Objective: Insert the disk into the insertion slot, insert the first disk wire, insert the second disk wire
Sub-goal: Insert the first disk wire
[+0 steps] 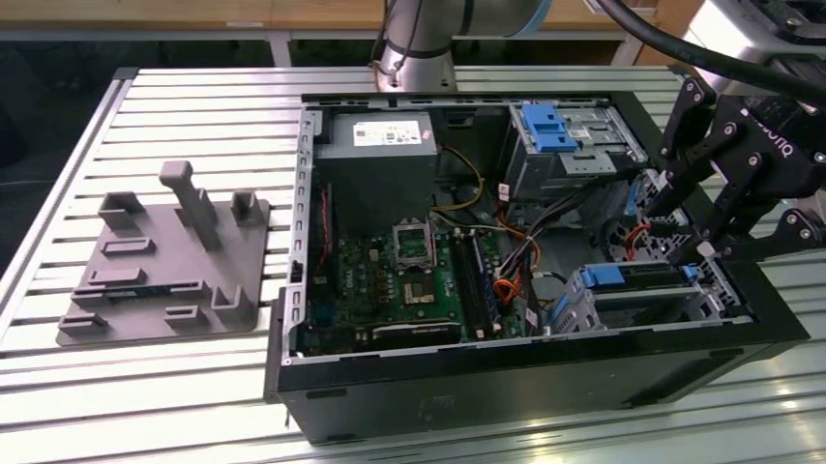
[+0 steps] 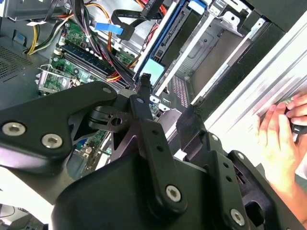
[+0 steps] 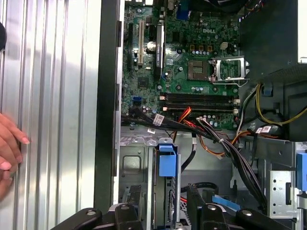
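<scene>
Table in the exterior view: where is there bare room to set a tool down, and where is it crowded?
Bare slats of the table lie around the grey fixture, widest behind it and toward the camera. The case is crowded with cables, and the gripper hangs over it.

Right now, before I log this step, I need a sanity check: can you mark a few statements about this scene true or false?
1. The computer case lies open on the slatted table. True.
2. The robot hand grips the disk. False: it is open and holds nothing, close to the disk, which lies in the insertion slot.
3. A person's hand rests on the table beside the case. True.
4. The grey fixture stands inside the case. False: it lies on the table, to the exterior view's left of the case.
</scene>
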{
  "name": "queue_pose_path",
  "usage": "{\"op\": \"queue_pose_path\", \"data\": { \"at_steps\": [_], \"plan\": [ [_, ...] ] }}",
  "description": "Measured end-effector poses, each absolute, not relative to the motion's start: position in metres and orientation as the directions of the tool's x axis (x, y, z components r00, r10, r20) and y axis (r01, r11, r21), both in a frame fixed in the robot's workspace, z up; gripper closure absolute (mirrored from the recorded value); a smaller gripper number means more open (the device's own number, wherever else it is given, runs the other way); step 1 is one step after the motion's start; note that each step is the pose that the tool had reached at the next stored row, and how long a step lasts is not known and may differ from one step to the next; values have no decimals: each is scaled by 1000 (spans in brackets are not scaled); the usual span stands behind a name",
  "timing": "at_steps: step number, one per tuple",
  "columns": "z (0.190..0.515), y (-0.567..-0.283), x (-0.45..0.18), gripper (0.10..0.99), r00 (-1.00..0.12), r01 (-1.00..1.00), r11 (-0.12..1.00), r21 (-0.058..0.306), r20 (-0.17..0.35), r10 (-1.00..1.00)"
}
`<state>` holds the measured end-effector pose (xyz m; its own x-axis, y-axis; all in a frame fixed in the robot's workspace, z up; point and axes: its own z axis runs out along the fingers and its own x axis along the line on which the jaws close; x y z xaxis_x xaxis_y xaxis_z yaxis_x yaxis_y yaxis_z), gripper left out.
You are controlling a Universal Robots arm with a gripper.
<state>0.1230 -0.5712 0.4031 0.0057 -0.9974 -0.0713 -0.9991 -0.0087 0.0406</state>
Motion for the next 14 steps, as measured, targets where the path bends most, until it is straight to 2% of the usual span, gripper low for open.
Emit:
{"op": "queue_pose_path", "data": {
  "at_steps": [8,14],
  "plan": [
    [403,-568,123,588,6,-999,-7,41,-41,-999],
    [403,-554,128,588,6,-999,-6,41,-19,-1000]
  ]
}}
